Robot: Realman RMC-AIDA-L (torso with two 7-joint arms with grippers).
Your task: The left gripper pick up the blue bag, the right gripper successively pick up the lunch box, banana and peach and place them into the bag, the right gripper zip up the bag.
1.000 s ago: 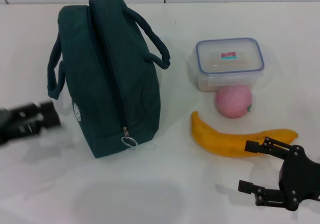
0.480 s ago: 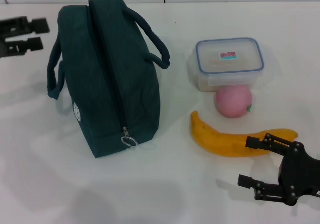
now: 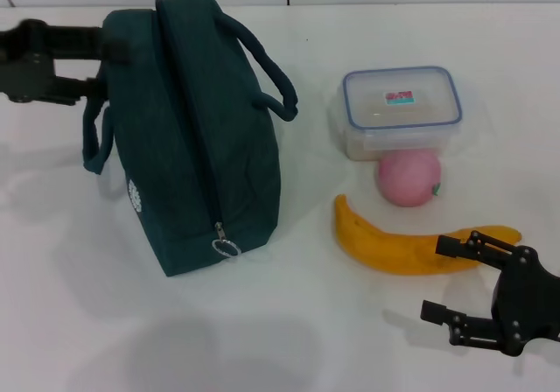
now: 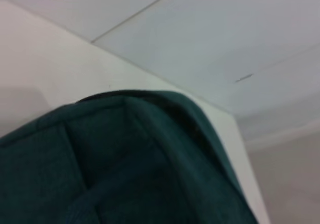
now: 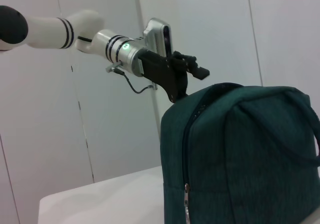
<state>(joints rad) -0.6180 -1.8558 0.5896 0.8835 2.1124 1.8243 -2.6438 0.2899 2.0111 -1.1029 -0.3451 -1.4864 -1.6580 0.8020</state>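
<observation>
Left end effector (image 5: 192,69), fingers spread, hovers above the blue bag (image 3: 188,138); closing off the handle could topple it

- Head view: bright, even overhead light; white table (image 3: 289,322) near washed out, soft grey shadows only.
- Faint shadow beside blue bag (image 3: 188,134) at lower left; broad dim patch at bottom centre of frame.
- Left gripper (image 3: 92,55) motion-blurred at upper left, edges smeared.
- Right gripper (image 3: 455,278) sharp at lower right, small shadow under it.
- Lunch box (image 3: 401,110) lid shows mild glare.
- Left wrist view: dim, whole frame soft, bag fabric out of focus.
- Right wrist view: evenly lit, crisp, pale wall (image 5: 215,29) without glare.
</observation>
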